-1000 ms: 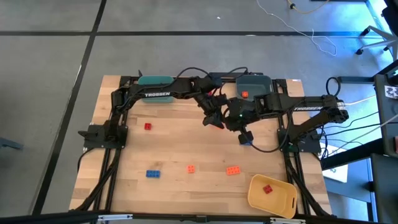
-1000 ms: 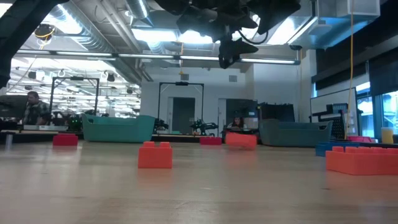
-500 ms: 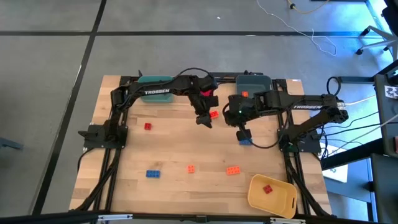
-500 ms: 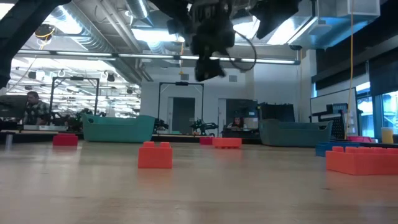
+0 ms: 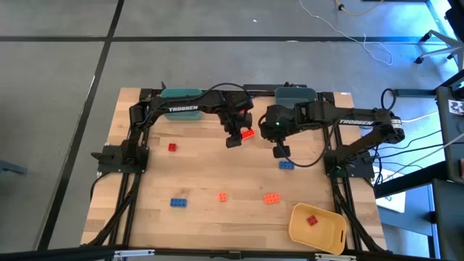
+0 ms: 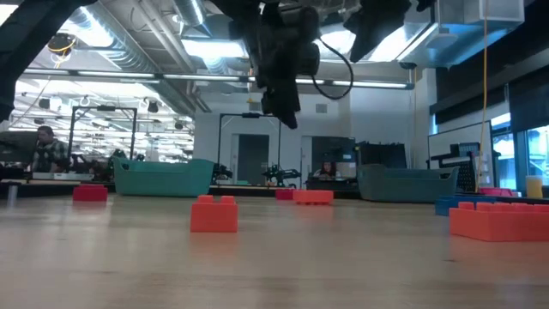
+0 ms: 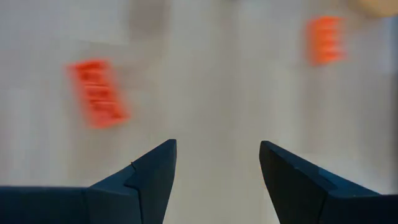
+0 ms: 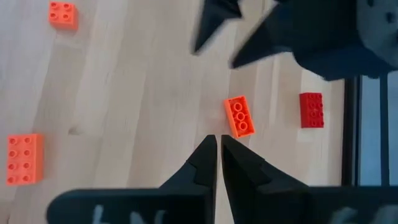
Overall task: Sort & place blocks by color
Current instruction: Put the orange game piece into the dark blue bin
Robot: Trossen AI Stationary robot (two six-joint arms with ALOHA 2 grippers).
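My left gripper (image 5: 233, 140) hangs open above the table's middle, tipped down, with nothing between its fingers (image 7: 217, 149). An orange oblong block (image 5: 247, 133) lies flat on the wood just to its right. My right gripper (image 5: 280, 151) hovers shut and empty (image 8: 218, 146), above and a little to the far side of a blue block (image 5: 286, 164). More blocks lie flat: red (image 5: 172, 147), blue (image 5: 178, 202), orange (image 5: 222, 196) and orange (image 5: 272, 198). Another red block (image 8: 311, 110) lies near the far edge.
A teal bin (image 5: 180, 96) and a grey-blue bin (image 5: 295, 93) stand at the far edge. A yellow bin (image 5: 326, 235) at the near right holds a red block (image 5: 312, 220). Bare wood lies between the scattered blocks. People show in the room beyond the table.
My left gripper has moved toward the table's left edge and tipped further down, uncovering the orange oblong block, which has shifted a little leftward and now lies still. My right gripper has drawn toward the far side, off the blue block.
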